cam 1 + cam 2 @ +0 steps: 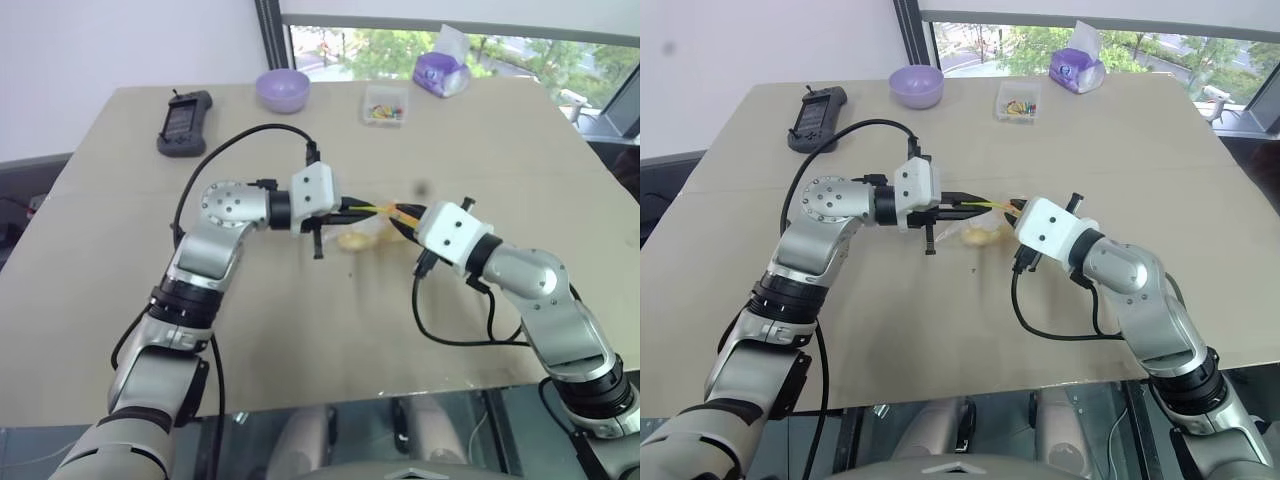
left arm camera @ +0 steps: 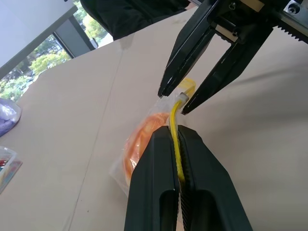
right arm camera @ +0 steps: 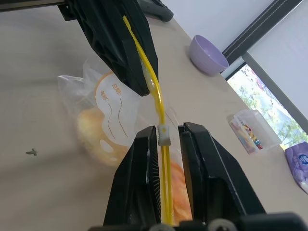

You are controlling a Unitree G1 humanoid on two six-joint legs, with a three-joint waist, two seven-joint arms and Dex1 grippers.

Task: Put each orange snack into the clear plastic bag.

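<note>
With orange snacks [image 2: 144,144] inside — left gripper pinching the clear plastic bag's [image 3: 91,91] yellow strip [image 3: 156,103]

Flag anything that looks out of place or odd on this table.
Nothing spilled or damaged. The clear plastic bag hangs above the table by its yellow strip, pinched by left gripper, orange snacks inside.

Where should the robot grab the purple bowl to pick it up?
Best by its rim, coming from above: the purple bowl stands upright with its mouth open, so one finger could probably slip inside the thin wall and one outside. Its round sides look too wide to squeeze.
</note>
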